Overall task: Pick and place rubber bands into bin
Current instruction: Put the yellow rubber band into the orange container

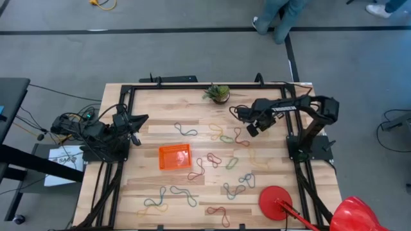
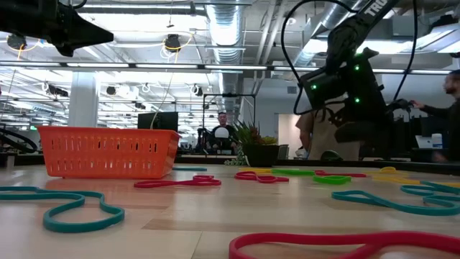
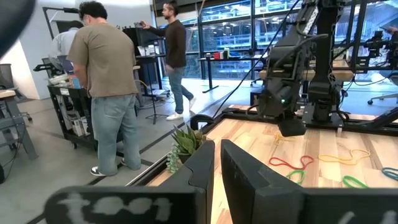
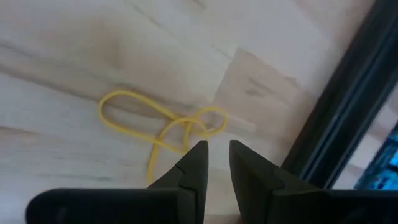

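Note:
The orange mesh bin (image 1: 174, 156) (image 2: 108, 152) stands on the wooden table, left of centre. Several rubber bands in red, green, blue and yellow lie flat around it, such as a blue one (image 1: 186, 130) and a red one (image 1: 218, 215). My right gripper (image 1: 252, 130) (image 4: 218, 154) hangs at the far right, pointing steeply down, open by a narrow gap with nothing in it. Just beyond its fingertips a yellow band (image 4: 180, 124) lies twisted on the wood. My left gripper (image 1: 138, 122) (image 3: 218, 163) waits at the table's left edge, level and shut.
A small potted plant (image 1: 218, 94) stands at the far edge. A flat red disc (image 1: 275, 202) lies at the near right. Black frame rails (image 1: 205, 86) run round the table. People stand in the room beyond the table's far side (image 3: 106, 68).

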Robot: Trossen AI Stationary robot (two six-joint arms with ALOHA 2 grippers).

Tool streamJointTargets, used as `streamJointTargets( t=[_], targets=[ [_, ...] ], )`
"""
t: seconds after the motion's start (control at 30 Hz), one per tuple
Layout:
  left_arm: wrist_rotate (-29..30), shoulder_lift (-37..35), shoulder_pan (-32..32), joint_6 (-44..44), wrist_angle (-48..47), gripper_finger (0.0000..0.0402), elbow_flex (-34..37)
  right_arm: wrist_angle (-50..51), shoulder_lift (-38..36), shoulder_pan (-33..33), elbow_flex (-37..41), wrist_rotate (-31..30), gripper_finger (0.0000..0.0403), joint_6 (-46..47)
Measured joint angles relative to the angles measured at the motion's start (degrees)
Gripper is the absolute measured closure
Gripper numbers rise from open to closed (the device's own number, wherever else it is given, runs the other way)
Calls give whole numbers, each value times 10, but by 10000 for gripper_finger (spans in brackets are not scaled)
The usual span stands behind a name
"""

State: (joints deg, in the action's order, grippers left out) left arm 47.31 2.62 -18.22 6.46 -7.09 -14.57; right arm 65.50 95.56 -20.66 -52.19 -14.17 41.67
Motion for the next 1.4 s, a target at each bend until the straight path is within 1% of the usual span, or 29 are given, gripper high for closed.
streamJointTargets(
  t=[0.03, 0.17, 0.27, 0.37, 0.6, 0.7, 0.77, 0.87, 0.9, 1.03, 1.13, 1.23, 1.4],
  targets=[
    [0, 0, 0, 0, 0, 381, 0, -1, 1, -5, 0, 6, 344, -4],
    [0, 0, 0, -2, -1, 381, 0, -9, 12, -14, 0, -2, 344, -15],
    [0, 0, 0, -2, -1, 381, 0, -30, 24, -24, 0, 9, 344, -32],
    [0, 0, 0, -4, -8, 381, 0, -45, 47, -36, 0, 23, 344, -56],
    [-1, 0, 0, -24, -27, 381, 0, -38, 107, -75, -7, 20, 344, -91],
    [-1, 0, 0, -26, -27, 381, 0, -39, 109, -83, -8, 20, 347, -92],
    [-1, 0, 0, -26, -27, 381, 0, -38, 104, -82, -9, 21, 358, -92],
    [-1, 0, 0, -26, -28, 381, 0, -42, 88, -73, -14, 18, 391, -88],
    [-1, 0, 0, -26, -28, 381, 0, -46, 82, -69, -13, 15, 396, -88],
    [-1, 0, 0, -26, -27, 381, 0, -70, 60, -49, -22, 5, 397, -81],
    [-1, 0, 0, -26, -26, 381, 0, -89, 43, -22, -32, 9, 400, -81],
    [1, 0, 0, -31, -24, 381, 0, -97, 23, 10, -54, 7, 401, -62],
    [1, 0, 0, -41, -24, 381, 0, -116, 1, 75, -110, -17, 402, -42]
  ],
)
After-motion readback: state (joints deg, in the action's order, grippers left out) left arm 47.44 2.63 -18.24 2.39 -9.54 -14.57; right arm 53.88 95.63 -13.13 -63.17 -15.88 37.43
